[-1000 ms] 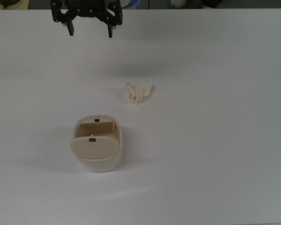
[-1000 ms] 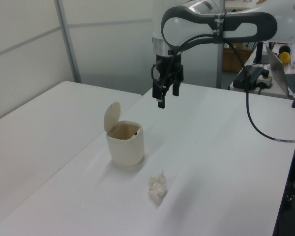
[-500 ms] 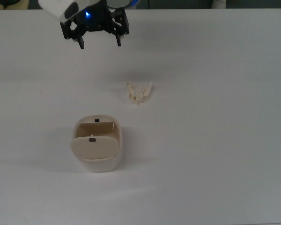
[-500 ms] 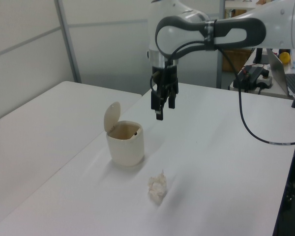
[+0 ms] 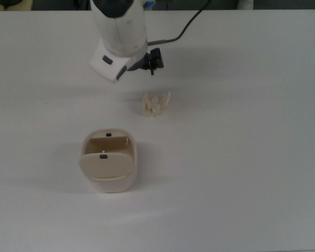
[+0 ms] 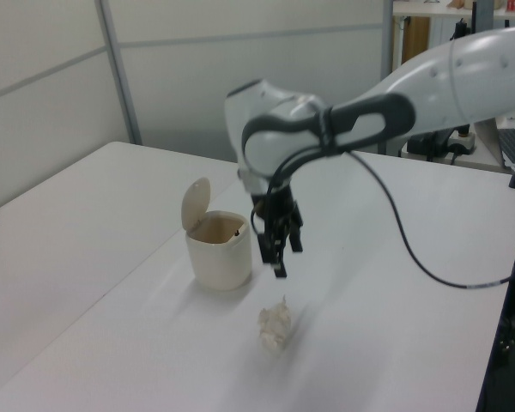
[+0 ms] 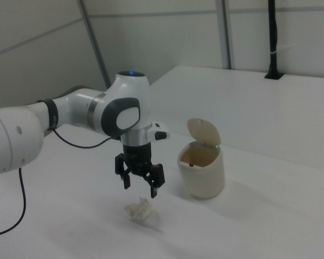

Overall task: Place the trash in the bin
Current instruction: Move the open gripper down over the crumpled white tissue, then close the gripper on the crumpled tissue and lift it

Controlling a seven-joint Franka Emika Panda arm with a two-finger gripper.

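Since the frames of half a second and a second ago, the arm has swung in from the far edge of the table and dropped lower, so the gripper (image 7: pixel 140 185) now hangs well above the table and slightly beyond the trash (image 7: pixel 139 209), not touching it. In the right view its two black fingers (image 7: pixel 155 186) stand spread apart, with nothing between them. In the top view the white wrist housing covers most of the gripper, and only one dark fingertip shows just beyond the trash (image 5: pixel 156 103).

The trash, a small crumpled cream-white scrap with spiky points, lies on the table where it was before, apart from the bin (image 5: pixel 109 162). In the top view it sits up and to the right of the bin; in the left view the trash (image 6: pixel 275 327) lies nearer the camera than the bin (image 6: pixel 218 249), to its right.

The bin stands upright with its rounded flap lid (image 6: pixel 195 202) tipped up and its mouth open. There is bare table all around the bin and the trash, and the gap between them is open.

The white table (image 5: pixel 241 173) is smooth and plain, and spreads well past the trash on every side. A black cable (image 6: pixel 412 253) trails from the arm across the table in the left view. Pale wall panels (image 7: pixel 162 38) with grey uprights stand behind the table.
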